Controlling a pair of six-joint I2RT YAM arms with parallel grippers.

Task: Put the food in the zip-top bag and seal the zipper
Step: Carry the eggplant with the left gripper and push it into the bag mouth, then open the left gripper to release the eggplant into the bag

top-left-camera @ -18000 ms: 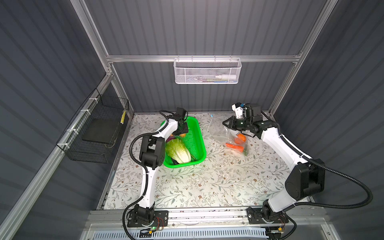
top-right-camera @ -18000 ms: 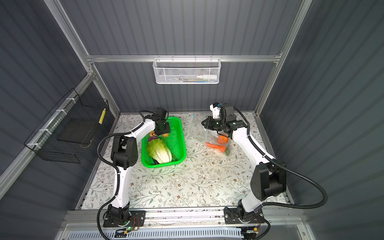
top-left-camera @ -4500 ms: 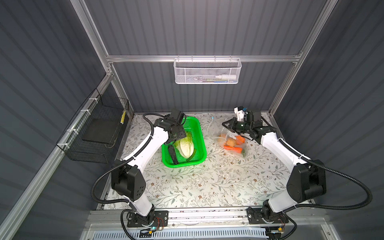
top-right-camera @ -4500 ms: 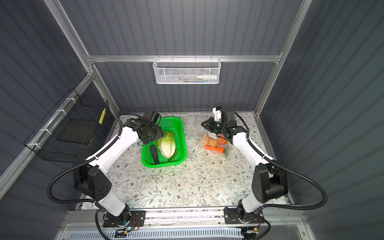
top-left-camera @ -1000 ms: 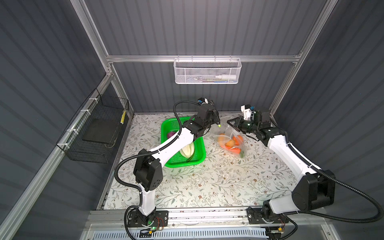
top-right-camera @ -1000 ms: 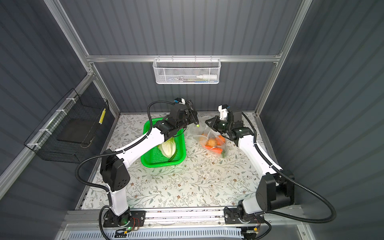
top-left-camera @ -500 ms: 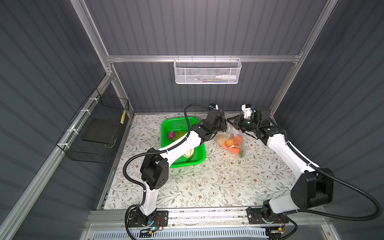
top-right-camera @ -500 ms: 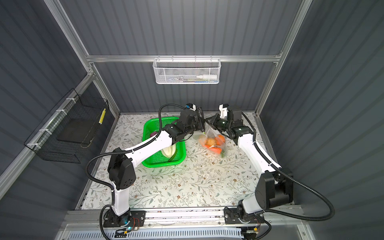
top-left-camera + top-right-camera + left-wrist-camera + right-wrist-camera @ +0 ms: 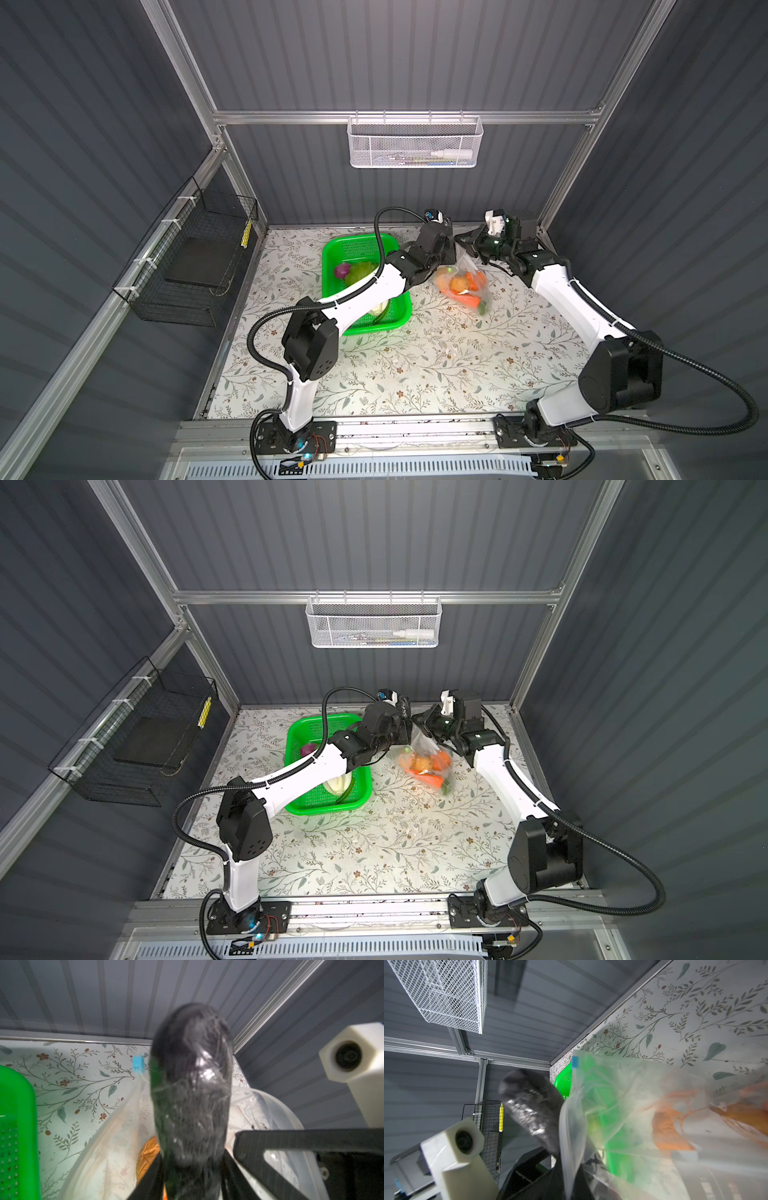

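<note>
Eggplant is right at the mouth of the zip-top bag, and from my chair that is the whole game. On the left wrist view it runs straight out from the left gripper, long axis in line with the fingers, rounded end leading and stalk end down between them. Both fingers sit against its sides. The picture is blurred there, so I cannot tell whether they are clamping or have slackened off.

The bag's two lips spread either side of it. The light-blue slider sits at the far end of the zipper, out of the way.

On the right wrist view the eggplant stands just beside the lip with its lower end hidden behind the plastic, so I can't say if it is inside or only alongside. Over there the right gripper is pinched tight on the mouth edge, holding it up, with carrot and potato slumped low inside.

So the opening lies below the eggplant, a touch toward the right arm. My read is that the left arm is the one to act. I'd tip the nose down into the opening before letting go, or the eggplant may bridge the lips. Onion sits in the green basket.
</note>
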